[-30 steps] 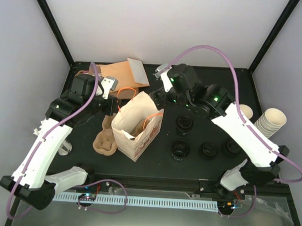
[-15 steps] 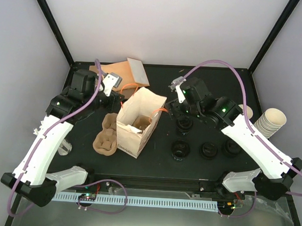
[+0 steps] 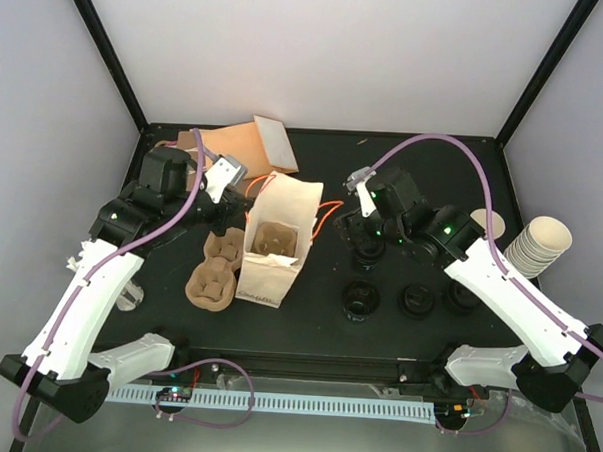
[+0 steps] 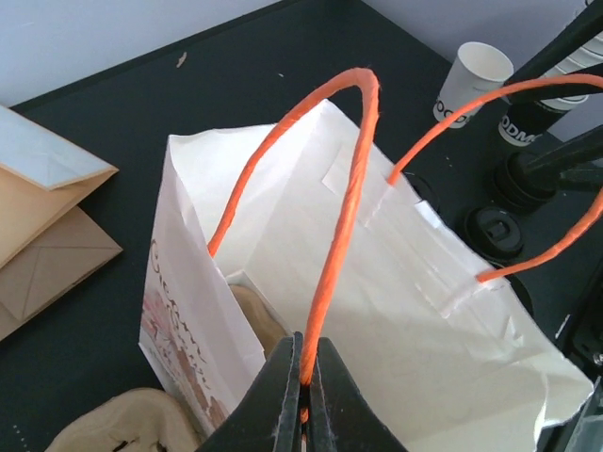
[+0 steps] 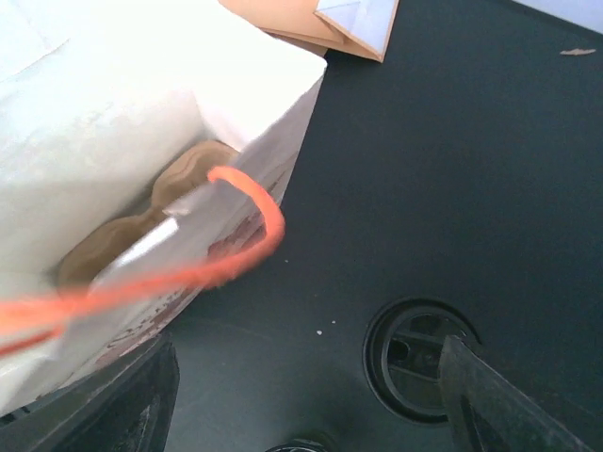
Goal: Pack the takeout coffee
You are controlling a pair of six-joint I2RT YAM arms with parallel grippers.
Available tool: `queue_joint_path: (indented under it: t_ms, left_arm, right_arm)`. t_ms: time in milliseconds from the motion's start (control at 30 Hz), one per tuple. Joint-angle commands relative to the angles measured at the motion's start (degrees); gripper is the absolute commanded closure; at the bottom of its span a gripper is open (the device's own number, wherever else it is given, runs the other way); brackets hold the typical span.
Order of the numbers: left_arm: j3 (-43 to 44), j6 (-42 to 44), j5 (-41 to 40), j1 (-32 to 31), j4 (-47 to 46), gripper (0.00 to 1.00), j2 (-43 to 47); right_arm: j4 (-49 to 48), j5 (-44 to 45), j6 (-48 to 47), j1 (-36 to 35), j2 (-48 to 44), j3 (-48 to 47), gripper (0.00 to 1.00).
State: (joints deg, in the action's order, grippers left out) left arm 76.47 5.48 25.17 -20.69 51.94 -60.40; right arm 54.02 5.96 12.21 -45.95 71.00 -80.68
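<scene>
The takeout coffee, a small cream cup (image 3: 489, 222) with dark print (image 4: 476, 80), stands at the right rear of the table, partly behind my right arm. A white paper bag (image 3: 282, 210) with orange handles (image 4: 344, 226) stands mid-table, a tan pulp cup carrier (image 3: 271, 241) inside it. My left gripper (image 4: 303, 381) is shut on the bag's near handle, at the bag's left rim (image 3: 241, 198). My right gripper (image 3: 350, 220) hangs open just right of the bag, empty (image 5: 311, 414), above a black lid (image 5: 419, 358). The bag's other handle (image 5: 236, 254) droops free.
A second pulp carrier (image 3: 209, 274) lies left of the bag. Several black lids (image 3: 360, 299) sit on the table's right half. A stack of nested cream cups (image 3: 541, 242) leans at the right edge. Brown paper bags (image 3: 240, 143) lie at the back left.
The bag has swung upright and shifted toward the back, pulled by my left gripper. My right gripper has drawn away rightward from the bag's far handle, its jaws opening.
</scene>
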Motion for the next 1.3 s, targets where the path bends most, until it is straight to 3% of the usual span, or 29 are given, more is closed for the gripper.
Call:
queue_joint_path:
  t_ms: [0,300,400,533,733,1067,1267]
  left_arm:
    - [-1.1,0.4,3.1,0.1,-3.0,0.99,1.2]
    - [-1.1,-0.1,4.3,0.0,-2.4,0.99,1.4]
    - [-1.2,0.0,4.7,0.0,-2.4,0.99,1.9]
    - [-1.2,0.2,4.5,0.0,-2.3,0.98,2.2]
    - [-1.5,0.6,5.0,0.0,-2.2,0.98,2.6]
    - [-1.8,1.6,5.1,0.0,-1.8,0.98,3.0]
    - [-1.9,1.6,5.6,0.0,-2.1,0.98,3.0]
  right_arm:
    - [-2.5,-1.6,0.8,1.2,-1.3,0.4,0.22]
    - [-1.9,-2.6,-2.3,4.8,0.2,-6.9,0.25]
    - [-3.1,-8.0,-5.8,6.2,1.8,-9.1,0.26]
    - [0.0,-14.4,-14.1,6.6,9.1,-16.6,0.30]
    - [6.8,-16.7,-19.0,6.6,21.1,-28.5,0.37]
    - [6.3,-25.6,-28.3,6.2,24.9,-28.9,0.39]
    - [5.9,-23.3,-29.2,5.8,27.7,-29.1,0.43]
